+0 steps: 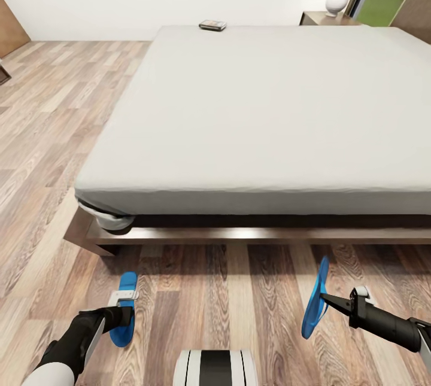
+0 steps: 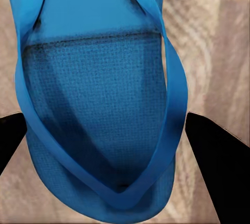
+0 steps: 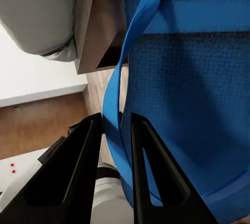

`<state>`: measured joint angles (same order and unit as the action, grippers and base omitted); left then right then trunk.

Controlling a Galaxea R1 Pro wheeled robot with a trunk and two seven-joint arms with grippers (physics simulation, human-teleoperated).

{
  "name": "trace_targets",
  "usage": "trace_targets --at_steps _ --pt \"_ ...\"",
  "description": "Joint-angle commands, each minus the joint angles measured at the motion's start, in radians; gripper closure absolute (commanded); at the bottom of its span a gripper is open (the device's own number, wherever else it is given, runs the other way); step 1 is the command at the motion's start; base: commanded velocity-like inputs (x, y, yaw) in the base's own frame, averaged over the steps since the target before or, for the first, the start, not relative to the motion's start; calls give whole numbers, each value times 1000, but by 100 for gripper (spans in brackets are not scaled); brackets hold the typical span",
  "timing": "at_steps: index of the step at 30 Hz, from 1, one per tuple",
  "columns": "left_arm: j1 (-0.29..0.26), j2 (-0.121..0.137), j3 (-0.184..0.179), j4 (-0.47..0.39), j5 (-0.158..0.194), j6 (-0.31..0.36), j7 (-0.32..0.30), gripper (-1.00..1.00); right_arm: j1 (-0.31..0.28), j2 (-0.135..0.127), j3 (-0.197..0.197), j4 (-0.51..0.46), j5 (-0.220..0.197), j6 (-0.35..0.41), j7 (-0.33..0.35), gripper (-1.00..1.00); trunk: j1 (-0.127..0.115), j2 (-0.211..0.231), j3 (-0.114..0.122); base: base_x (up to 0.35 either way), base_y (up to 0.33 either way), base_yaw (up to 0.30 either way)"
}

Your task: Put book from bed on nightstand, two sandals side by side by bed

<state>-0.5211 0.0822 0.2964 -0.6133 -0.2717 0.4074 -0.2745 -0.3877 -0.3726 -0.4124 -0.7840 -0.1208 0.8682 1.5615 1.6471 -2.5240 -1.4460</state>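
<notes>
Right claw point(image 3: 115, 130) pinching sandal point(image 3: 192, 104) strap

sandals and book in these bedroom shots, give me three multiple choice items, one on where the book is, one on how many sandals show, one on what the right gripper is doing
1. Where is the book?
A. on the bed's far edge
B. on the floor
C. on the nightstand

2. How many blue sandals show in the head view?
A. one
B. two
C. three

3. What is the state of the right gripper?
A. open above the mattress
B. shut on the right sandal's strap
C. shut on the book

Answers:
1 A: the small dark book lies on the white mattress near its far side.
2 B: the left sandal is held above the wood floor in the left gripper, and the right sandal is tilted on edge.
3 B: in the right wrist view the two fingers pinch the blue strap.
</notes>
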Motion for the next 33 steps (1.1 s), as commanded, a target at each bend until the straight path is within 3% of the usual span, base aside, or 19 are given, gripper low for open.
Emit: trace_targets --at_steps 1,19,26,33 --pt "0 -1 6 -2 -10 4 -9 100 0 0 0 0 -2 12 5 100 0 -1 -5 0 0 0" --pt "0 -1 6 -2 -10 4 -9 100 0 0 0 0 -2 12 5 100 7 -4 -66 0 0 0" --pt "0 -2 6 -1 -10 -2 -9 100 0 0 0 0 -2 12 5 100 7 -4 -66 0 0 0" --pt "0 -2 6 19 -10 -69 -8 100 0 0 0 0 -2 12 5 100 7 -4 -66 0 0 0"
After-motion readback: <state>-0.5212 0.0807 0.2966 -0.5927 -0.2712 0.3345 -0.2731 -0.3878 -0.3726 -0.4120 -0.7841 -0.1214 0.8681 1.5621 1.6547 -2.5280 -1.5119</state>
